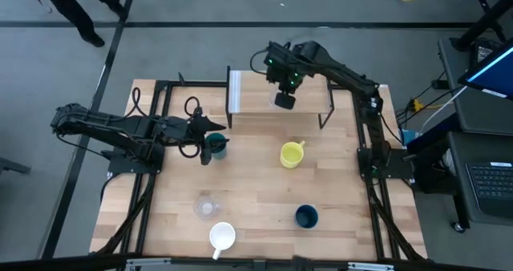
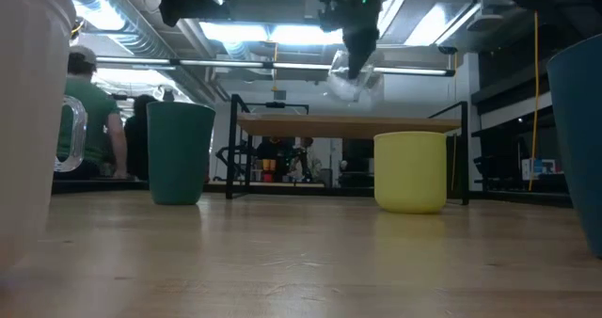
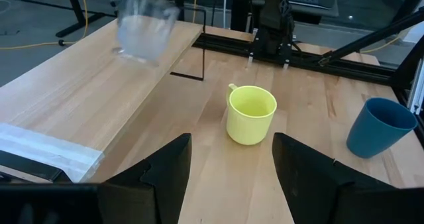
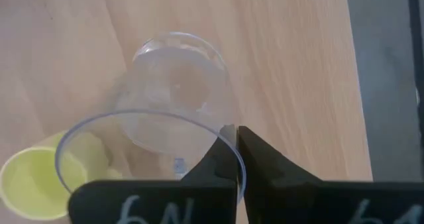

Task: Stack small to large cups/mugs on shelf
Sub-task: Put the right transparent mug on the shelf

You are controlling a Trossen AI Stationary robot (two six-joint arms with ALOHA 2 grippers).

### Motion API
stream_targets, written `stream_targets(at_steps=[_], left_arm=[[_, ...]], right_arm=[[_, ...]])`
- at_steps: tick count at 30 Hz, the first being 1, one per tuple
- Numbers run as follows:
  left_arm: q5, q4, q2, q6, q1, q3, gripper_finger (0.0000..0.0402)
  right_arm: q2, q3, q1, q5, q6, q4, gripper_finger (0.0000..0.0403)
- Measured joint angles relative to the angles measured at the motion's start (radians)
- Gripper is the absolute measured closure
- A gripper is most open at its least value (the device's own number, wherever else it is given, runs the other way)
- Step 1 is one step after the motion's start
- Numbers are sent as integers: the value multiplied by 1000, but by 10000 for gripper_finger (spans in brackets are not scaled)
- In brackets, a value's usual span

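Your right gripper (image 4: 237, 154) is clenched on the rim of a clear cup (image 4: 173, 111), carried above the shelf (image 1: 264, 111) at upper centre of the high view. Next, lower it upright, seemingly not yet touching. Your left gripper (image 3: 232, 161) hangs released over the teal-green cup (image 1: 216, 147) at mid-left.

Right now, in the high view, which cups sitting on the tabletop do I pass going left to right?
Clear cup → teal-green cup under the open left gripper → white mug → yellow mug → dark navy cup.
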Motion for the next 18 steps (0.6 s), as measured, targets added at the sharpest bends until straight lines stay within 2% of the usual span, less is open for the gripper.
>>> stream_targets(at_steps=[13, 18], left_arm=[[0, -14, 0, 0, 0, 0, 195], [0, -15, 0, 0, 0, 0, 195]], right_arm=[[13, -13, -82, -6, -30, -4, 400], [13, -13, -84, -8, -28, -4, 377]])
